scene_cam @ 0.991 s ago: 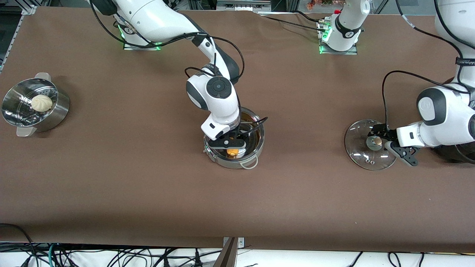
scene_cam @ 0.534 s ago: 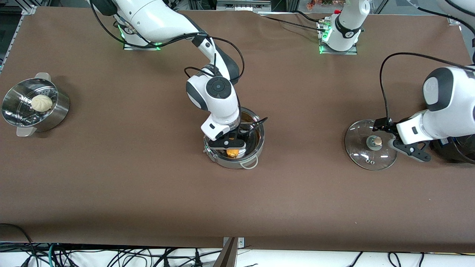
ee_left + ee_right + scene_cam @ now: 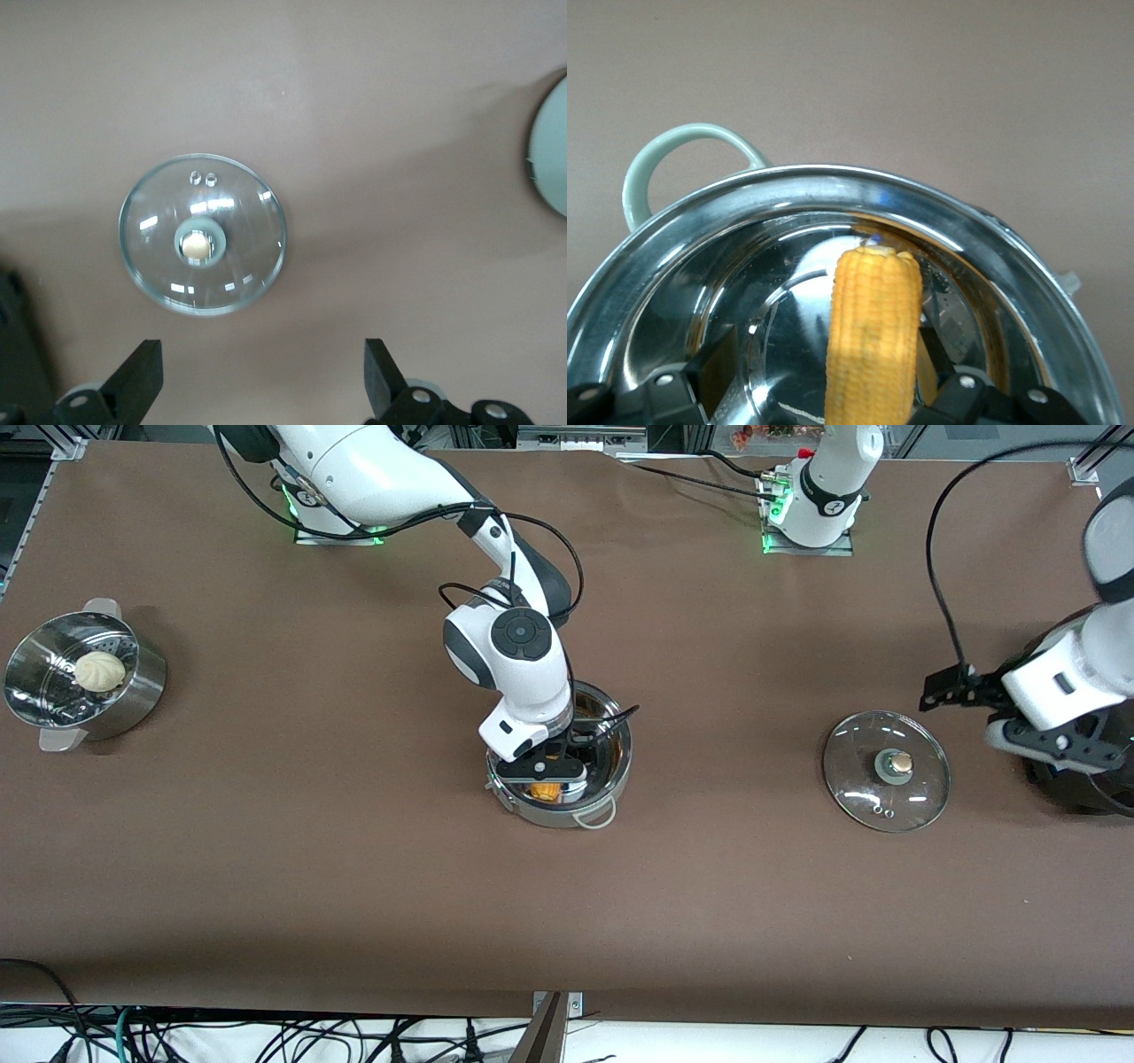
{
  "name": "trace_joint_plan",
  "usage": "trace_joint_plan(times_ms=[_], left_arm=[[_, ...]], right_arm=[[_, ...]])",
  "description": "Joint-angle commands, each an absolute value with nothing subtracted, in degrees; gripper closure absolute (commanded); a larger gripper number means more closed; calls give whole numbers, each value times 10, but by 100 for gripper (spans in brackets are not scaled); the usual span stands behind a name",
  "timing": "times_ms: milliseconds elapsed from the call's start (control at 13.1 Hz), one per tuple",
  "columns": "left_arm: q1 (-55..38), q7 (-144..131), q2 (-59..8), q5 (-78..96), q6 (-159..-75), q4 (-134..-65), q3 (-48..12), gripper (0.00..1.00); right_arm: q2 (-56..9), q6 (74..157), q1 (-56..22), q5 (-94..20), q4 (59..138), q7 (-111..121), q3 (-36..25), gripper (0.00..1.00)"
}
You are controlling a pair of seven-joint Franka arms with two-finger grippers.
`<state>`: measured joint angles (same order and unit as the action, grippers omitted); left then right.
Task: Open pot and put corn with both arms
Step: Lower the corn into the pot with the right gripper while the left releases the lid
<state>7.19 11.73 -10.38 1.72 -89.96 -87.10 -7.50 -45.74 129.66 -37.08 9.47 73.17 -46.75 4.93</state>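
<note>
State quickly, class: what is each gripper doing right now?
Left gripper: open, holding nothing, above the table beside the lid.
Right gripper: open inside the pot, fingers either side of the corn.

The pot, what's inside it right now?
The corn lies in the pot, between the right gripper's open fingers. The gripper hides the cob's other end.

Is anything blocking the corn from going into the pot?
No. The lid lies on the table toward the left arm's end, so the pot is open. The corn is already inside it, between the right gripper's fingers. The left gripper rises, open, over the lid.
</note>
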Motion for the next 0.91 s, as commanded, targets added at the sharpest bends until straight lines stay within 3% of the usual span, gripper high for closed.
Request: trace_joint_plan(times_ms=[0, 305, 534, 839], left_arm=[[69, 80, -97, -3, -805, -821, -77, 0], [62, 59, -50, -6, -809, -845, -63, 0], [10, 54, 4, -11, -920, -937, -3, 0], [-17, 59, 3, -4, -933, -946, 45, 0]], right_arm=[[-423, 1239, -373, 105, 725, -463, 47, 2], [-371, 1154, -371, 105, 726, -435, 39, 1], [-340, 1104, -370, 98, 726, -396, 16, 1], [-312, 1050, -363, 93, 726, -342, -31, 1]])
